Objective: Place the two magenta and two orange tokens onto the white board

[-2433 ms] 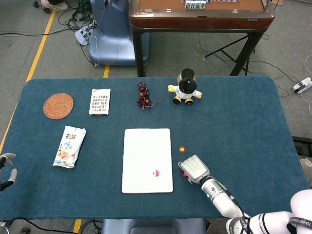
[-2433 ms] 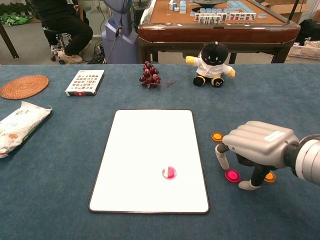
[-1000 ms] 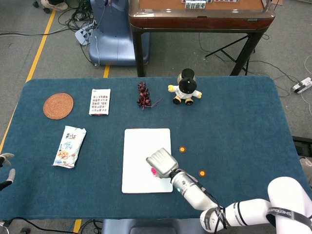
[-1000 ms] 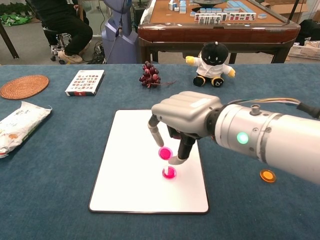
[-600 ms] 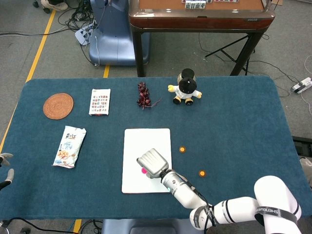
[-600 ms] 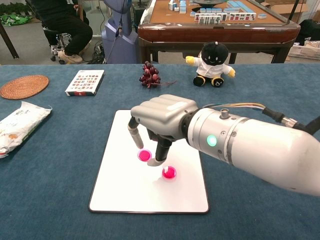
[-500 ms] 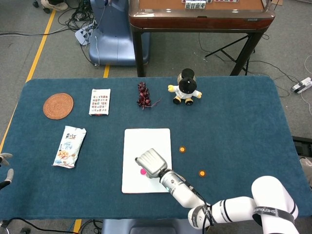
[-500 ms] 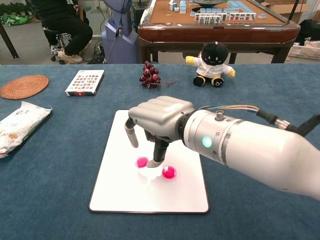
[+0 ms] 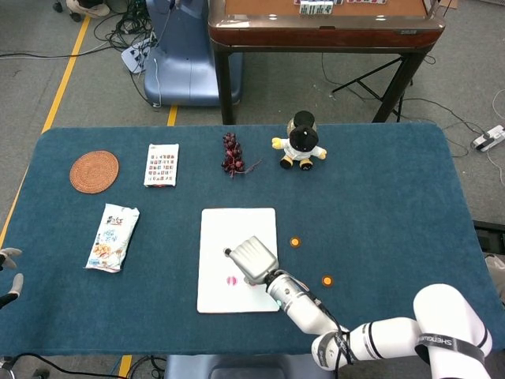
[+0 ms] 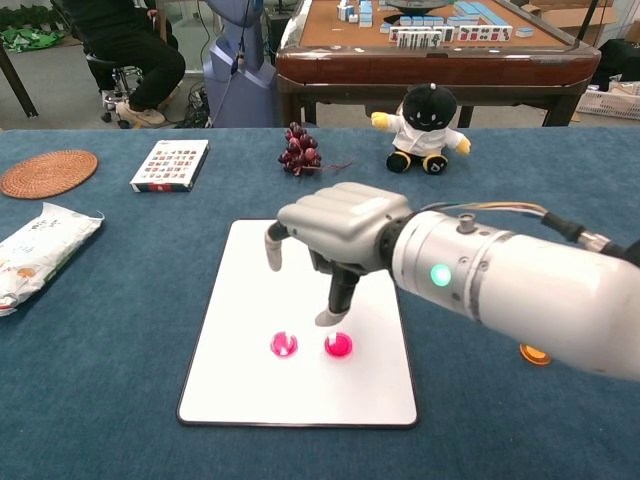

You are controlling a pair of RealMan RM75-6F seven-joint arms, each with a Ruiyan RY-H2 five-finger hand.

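Observation:
The white board [image 9: 237, 229] [image 10: 262, 275] lies at the table's middle. Two magenta tokens [image 10: 284, 344] [image 10: 338, 345] rest side by side on its near part; the head view shows only one magenta token [image 9: 232, 280], the other hidden under my hand. My right hand [image 9: 252, 258] [image 10: 340, 235] hovers above the board, holding nothing, its fingers apart and pointing down just above the tokens. Two orange tokens [image 9: 295, 242] [image 9: 327, 280] lie on the blue cloth right of the board; the chest view shows only one orange token [image 10: 534, 354]. My left hand [image 9: 9, 270] shows at the far left edge, empty.
A snack bag [image 9: 113, 237], a woven coaster [image 9: 94, 171] and a card pack [image 9: 162, 164] lie on the left. Dark grapes [image 9: 232, 153] and a plush toy [image 9: 300, 140] sit at the back. A wooden game table [image 9: 323, 28] stands beyond the far edge.
My right hand carried a magenta token from right of the board onto it, let it go beside the first one, then rose and shifted slightly right. The left hand stayed still.

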